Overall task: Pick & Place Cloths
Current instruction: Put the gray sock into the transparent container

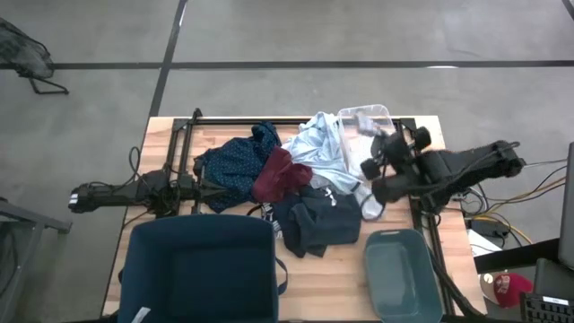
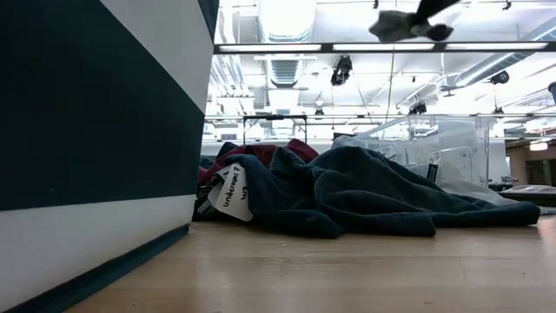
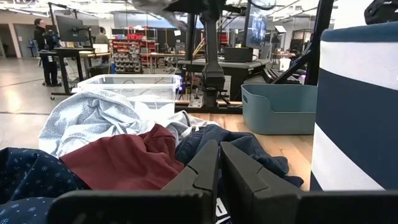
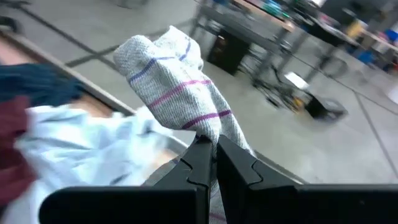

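Cloths lie heaped in the middle of the wooden table (image 1: 332,274), and I use that heap as my reference.

1. Heap contents. The navy dotted shirt (image 1: 231,166) forms the side of the heap nearest my left arm. The maroon piece (image 1: 278,177) lies against it toward the heap's centre. The pale blue-white shirt (image 1: 321,148) spreads over the far side. The black printed garment (image 1: 316,220) covers the near side, next to the dark blue fabric bin (image 1: 199,269).

2. Right gripper (image 4: 210,155). It is raised above the heap's far right edge, beside the clear plastic box (image 1: 366,118). My jaws are closed to a narrow slit and pinch a grey-white sock (image 4: 177,78) with blue and pink stripes. The sock hangs clear of the heap.

3. Left gripper (image 3: 219,163). It sits low at the heap's left edge, pointing at the maroon piece. My fingers here are pressed together and grasp nothing.

4. Other items. The teal tub (image 1: 405,274) stands to the right of the heap at the table's near edge.
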Robot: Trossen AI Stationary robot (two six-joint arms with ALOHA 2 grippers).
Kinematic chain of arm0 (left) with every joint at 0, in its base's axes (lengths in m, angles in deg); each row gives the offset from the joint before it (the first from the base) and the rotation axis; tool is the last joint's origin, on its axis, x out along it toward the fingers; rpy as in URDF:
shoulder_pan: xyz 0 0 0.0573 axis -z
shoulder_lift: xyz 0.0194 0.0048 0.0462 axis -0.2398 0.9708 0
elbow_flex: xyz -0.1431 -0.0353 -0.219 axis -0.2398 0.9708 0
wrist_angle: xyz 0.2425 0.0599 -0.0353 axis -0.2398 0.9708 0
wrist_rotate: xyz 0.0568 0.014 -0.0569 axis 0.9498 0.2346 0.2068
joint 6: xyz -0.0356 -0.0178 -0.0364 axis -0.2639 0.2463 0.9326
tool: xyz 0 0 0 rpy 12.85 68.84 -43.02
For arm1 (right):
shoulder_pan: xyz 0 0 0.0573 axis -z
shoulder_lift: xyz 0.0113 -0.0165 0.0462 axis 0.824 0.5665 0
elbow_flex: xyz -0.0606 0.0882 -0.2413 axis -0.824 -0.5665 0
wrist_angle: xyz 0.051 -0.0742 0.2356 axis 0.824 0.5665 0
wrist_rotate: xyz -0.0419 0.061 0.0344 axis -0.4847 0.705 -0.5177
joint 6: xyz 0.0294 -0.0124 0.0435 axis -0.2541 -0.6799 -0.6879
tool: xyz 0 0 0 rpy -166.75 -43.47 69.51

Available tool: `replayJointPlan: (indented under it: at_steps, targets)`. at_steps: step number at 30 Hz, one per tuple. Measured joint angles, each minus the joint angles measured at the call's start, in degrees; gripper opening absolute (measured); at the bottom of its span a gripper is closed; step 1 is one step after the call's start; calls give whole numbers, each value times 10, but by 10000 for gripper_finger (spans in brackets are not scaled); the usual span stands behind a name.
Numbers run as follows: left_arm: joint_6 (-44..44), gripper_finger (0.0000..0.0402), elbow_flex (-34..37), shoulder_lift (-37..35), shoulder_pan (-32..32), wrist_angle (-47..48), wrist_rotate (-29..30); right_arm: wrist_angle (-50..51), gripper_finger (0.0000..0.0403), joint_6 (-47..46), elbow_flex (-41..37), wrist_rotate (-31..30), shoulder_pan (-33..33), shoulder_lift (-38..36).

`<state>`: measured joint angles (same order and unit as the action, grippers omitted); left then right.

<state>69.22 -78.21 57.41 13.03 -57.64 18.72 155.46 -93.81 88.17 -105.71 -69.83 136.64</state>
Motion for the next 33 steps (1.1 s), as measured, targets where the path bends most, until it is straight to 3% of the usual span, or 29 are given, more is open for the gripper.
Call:
replayJointPlan:
  at_steps: [11,17,33]
  targets:
    - [0,23,0,0,0,0,0,-49,13,72,-67,72,136,-10]
    - [0,23,0,0,0,0,0,-125,13,147,-105,94,173,-9]
    - [0,23,0,0,0,0,0,-243,13,215,-206,127,227,-9]
